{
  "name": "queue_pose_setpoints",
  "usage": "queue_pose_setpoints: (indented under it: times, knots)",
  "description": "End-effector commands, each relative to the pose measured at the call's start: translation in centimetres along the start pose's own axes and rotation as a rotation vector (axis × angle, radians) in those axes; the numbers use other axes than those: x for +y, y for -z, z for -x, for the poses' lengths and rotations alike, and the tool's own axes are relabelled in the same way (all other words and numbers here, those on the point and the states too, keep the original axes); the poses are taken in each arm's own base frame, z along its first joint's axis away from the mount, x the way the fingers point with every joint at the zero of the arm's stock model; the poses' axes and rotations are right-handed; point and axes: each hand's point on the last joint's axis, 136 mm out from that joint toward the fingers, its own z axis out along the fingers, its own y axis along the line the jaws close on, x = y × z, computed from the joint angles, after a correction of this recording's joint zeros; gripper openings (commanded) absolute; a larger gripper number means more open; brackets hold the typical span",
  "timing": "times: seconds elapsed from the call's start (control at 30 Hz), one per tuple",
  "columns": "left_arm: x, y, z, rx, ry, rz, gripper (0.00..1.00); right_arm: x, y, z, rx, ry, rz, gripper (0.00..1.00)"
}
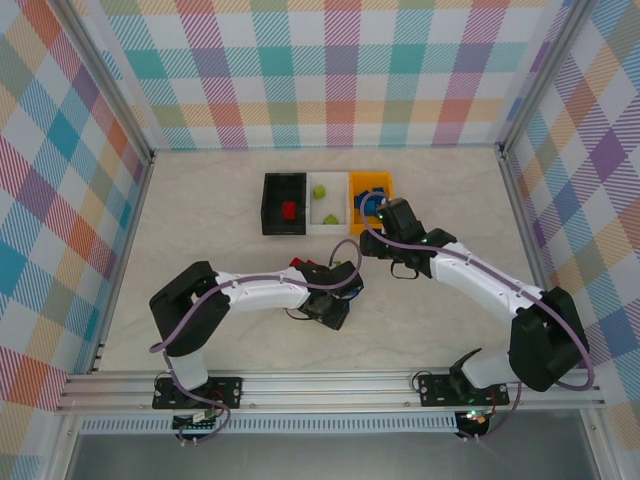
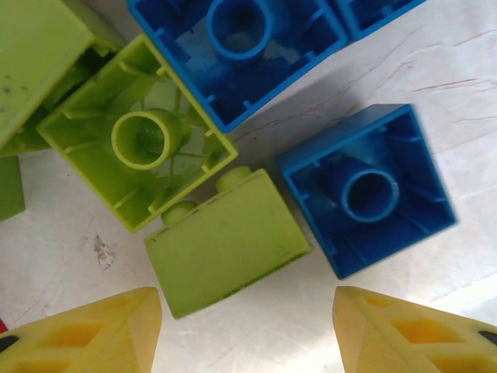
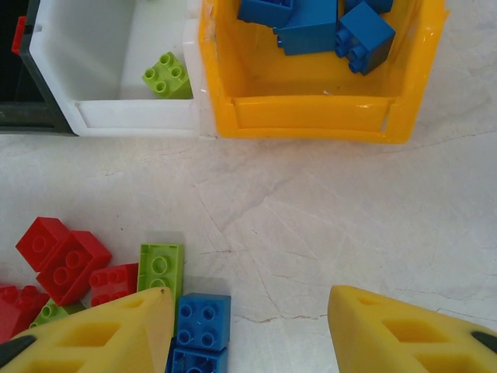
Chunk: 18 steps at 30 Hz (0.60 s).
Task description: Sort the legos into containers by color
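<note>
A pile of legos lies mid-table under my left gripper (image 1: 335, 298). In the left wrist view a lime green brick (image 2: 225, 241) lies on its side just ahead of my left gripper (image 2: 247, 311), which is open with bare table between its fingers. An upturned blue brick (image 2: 365, 190), an upturned green brick (image 2: 136, 140) and another blue one (image 2: 241, 47) lie beyond. My right gripper (image 3: 250, 311) is open and empty, a blue brick (image 3: 203, 321) beside its left finger. The orange-yellow bin (image 3: 318, 113) holds blue bricks (image 3: 318, 23). The white bin (image 3: 116, 116) holds two green bricks (image 3: 166, 75).
The black bin (image 1: 272, 203), with a red brick (image 1: 289, 210) in it, stands left of the white bin (image 1: 326, 226) and the orange-yellow bin (image 1: 372, 180). Red bricks (image 3: 66, 260) and a green brick (image 3: 161, 268) lie left of my right gripper (image 1: 385, 225). Checkered walls enclose the table.
</note>
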Motion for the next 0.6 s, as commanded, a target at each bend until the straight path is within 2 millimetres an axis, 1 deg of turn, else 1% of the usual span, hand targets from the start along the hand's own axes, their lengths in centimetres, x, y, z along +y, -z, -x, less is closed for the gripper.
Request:
queue_pose_setpoints:
  times: [0.0, 0.17, 0.33, 0.43, 0.5, 0.57]
  knots:
    - [0.9, -0.5, -0.3, 0.022, -0.026, 0.069, 0.62, 0.1, 0.9, 1.2, -0.052, -0.012, 0.01, 0.55]
    - [0.2, -1.1, 1.0, -0.011, -0.041, 0.057, 0.61, 0.0, 1.2, 1.5, -0.062, -0.014, 0.016, 0.55]
    - [-0.4, -1.2, 2.2, -0.025, -0.057, 0.057, 0.71, 0.2, 1.4, 1.8, -0.071, -0.019, 0.024, 0.55]
    - [-0.3, -1.6, 2.4, -0.03, -0.057, 0.07, 0.71, 0.2, 1.2, 1.7, -0.066, -0.019, 0.028, 0.55]
    - [-0.4, -1.6, 2.6, -0.039, -0.056, 0.069, 0.65, 0.3, 1.0, 1.6, -0.064, -0.022, 0.029, 0.55]
    - [-0.3, -1.4, 2.8, -0.053, -0.053, 0.072, 0.57, 0.2, 0.9, 1.5, -0.062, -0.024, 0.029, 0.55]
